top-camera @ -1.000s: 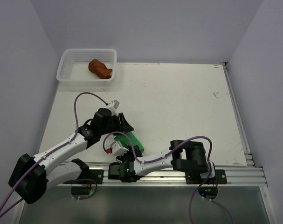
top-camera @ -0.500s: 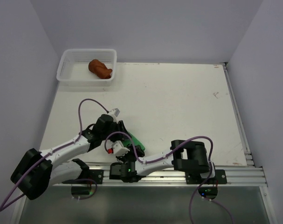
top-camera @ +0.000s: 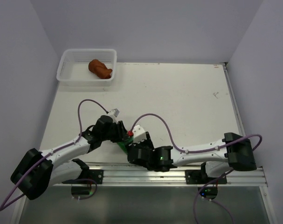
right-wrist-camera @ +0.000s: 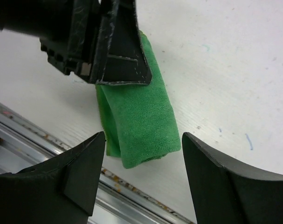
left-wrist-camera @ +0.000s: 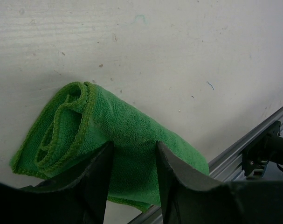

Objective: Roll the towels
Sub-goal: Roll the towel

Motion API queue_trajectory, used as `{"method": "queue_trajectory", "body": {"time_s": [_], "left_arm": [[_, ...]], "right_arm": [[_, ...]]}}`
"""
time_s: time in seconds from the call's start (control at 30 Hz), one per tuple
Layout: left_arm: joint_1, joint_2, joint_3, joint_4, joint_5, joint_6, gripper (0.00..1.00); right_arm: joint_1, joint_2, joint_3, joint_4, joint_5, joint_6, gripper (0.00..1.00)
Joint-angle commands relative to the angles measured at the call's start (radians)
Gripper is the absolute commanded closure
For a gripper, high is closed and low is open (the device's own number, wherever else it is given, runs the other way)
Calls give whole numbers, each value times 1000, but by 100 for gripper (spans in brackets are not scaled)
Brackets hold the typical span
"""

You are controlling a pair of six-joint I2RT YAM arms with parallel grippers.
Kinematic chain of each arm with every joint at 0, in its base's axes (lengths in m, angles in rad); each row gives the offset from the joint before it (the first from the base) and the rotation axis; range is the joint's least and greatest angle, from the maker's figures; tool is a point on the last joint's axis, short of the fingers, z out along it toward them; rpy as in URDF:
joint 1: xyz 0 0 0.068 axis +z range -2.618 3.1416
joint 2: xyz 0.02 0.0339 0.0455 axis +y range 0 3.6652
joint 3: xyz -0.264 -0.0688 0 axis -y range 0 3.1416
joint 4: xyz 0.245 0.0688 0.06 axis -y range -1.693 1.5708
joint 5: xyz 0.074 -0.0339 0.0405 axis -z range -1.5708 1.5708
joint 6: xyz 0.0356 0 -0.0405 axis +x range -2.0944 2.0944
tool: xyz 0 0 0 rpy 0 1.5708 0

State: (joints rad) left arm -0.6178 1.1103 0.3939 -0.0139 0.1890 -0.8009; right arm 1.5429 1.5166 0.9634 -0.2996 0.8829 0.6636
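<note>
The right arm has swung its elbow out to the right side of the counter. Its tool, which sat low over the green towel a second ago, has spread its fingers and let go. The left arm has hardly shifted in the last half second.

The right tool now stands wide open, one finger on each side of the green towel and neither touching it. The left tool is closed partway on the same towel, and the cloth fills the gap between its fingers.

The green towel lies rolled at the near edge of the counter, just beside the rail. Its long axis points away from the right tool, so the roll runs lengthwise between that tool's fingers. The far end sits under the left tool, and the near end is free. From the left wrist the spiral end shows to the left of the fingers.

The left tool is the nearer, already on the roll. By my reading, it could lift the roll without help.

The rust-brown towel lies bunched in the white basket at the far left corner, well apart from both tools.
</note>
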Motion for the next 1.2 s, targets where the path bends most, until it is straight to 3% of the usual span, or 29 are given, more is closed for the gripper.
{"method": "queue_trajectory", "body": {"time_s": [0.0,0.23,0.57,0.67,0.7,0.8,0.87,0.93,1.0,1.17], "left_arm": [[-5,11,-50,-72,-62,14,54],[-3,-27,-76,-78,-68,2,54],[-5,-52,-90,-90,-79,-4,54],[-5,-61,-95,-95,-85,-12,53],[-5,-64,-92,-100,-88,-14,53],[-5,-69,-79,-119,-101,-18,52],[-5,-72,-66,-139,-109,-21,48],[-5,-70,-35,-179,-134,-18,36],[-3,-70,3,-227,-157,-14,21],[0,-60,114,-357,-218,-18,4]], "right_arm": [[-120,-88,-101,163,-272,114,29],[-250,-107,-224,273,-504,194,30],[-257,-21,-278,389,-601,228,33],[-257,-13,-269,396,-607,205,42],[-257,-10,-265,395,-608,191,51],[-256,-3,-249,393,-602,166,61],[-256,10,-241,389,-578,153,68],[-254,16,-236,384,-552,136,75],[-247,14,-232,369,-485,122,77],[-193,28,-189,312,-274,67,80]]}}
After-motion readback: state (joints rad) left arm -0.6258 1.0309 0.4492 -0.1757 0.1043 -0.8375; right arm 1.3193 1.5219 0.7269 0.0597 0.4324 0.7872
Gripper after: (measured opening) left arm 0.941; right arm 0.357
